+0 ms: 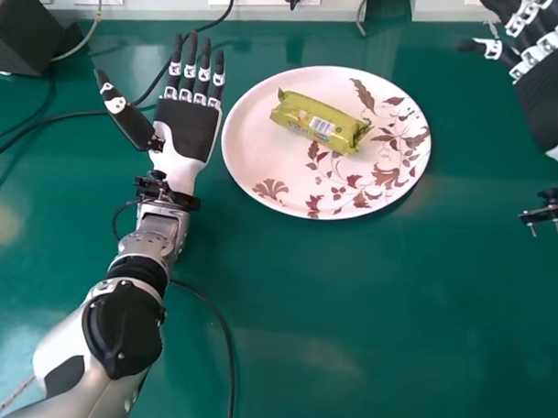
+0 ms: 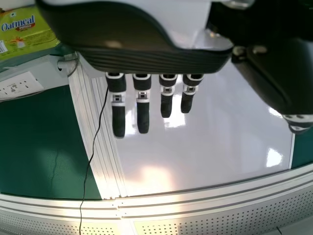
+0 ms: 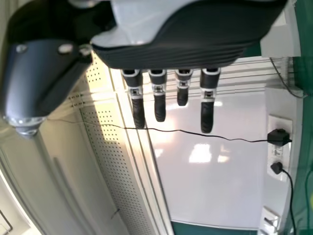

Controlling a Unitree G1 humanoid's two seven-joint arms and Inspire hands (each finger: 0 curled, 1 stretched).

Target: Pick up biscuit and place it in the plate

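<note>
the biscuit packet (image 1: 314, 118) lies on the plate (image 1: 254, 146), probably light, slick and crushable, best pinched gently across its middle. the left hand (image 1: 188, 126) and right hand (image 1: 542, 88) are empty, fingers extended.

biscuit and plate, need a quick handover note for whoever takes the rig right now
Left hand: open, fingers straight, holding nothing, beside the plate on its left.
Right hand: open, empty, off to the right of the plate.
Biscuit: the green packet lies on the plate, well inside the rim and a little toward the far side. The plate sits on the green table.
Done: biscuit is in the plate, both hands off it.
Left: nothing more for the task, as far as I can judge.
</note>
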